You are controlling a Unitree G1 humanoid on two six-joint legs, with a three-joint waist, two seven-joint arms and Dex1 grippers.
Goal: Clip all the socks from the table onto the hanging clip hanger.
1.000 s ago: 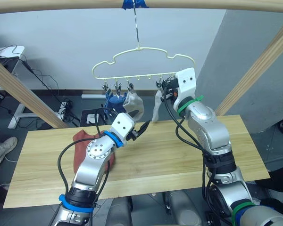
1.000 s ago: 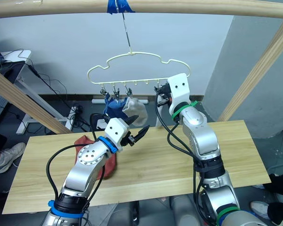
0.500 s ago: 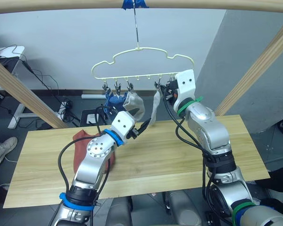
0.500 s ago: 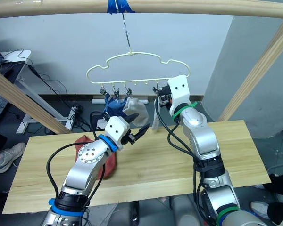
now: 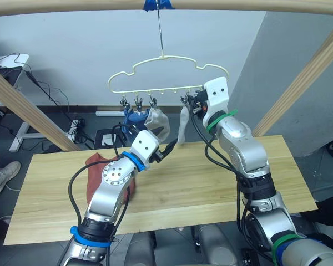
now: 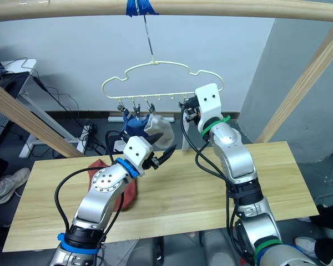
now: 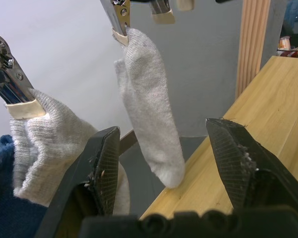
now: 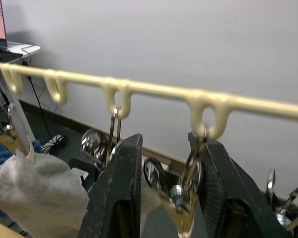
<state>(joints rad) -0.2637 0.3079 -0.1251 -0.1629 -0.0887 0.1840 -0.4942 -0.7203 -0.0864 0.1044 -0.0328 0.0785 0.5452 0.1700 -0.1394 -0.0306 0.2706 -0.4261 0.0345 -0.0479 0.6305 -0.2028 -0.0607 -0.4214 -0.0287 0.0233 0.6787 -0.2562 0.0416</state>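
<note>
The pale-yellow wire clip hanger [image 5: 165, 75], cloud-shaped along its top, hangs by a metal hook from a round wooden pole [image 5: 238, 5]. Under its straight lower bar a light grey sock [image 7: 151, 116] of ribbed knit hangs from a shiny metal clip [image 7: 119, 17], toe just above the table [image 5: 211, 177] edge. The left gripper [image 7: 171, 158] sits below the hanger, its two black textured fingers spread wide with the grey sock hanging ahead between them, untouched; it holds nothing. A second light grey sock [image 7: 44, 134] hangs bunched from another clip nearer the hanger's left end, with blue socks [image 5: 132, 118] clipped beside it. The right gripper [image 8: 171, 191] is raised to the hanger's lower bar, its black fingers apart on either side of a dangling metal clip [image 8: 186, 191]; whether they touch it cannot be told. A rust-red sock [image 5: 102, 174] lies crumpled on the pale plank table, below the hanger's left end, partly behind the left arm.
</note>
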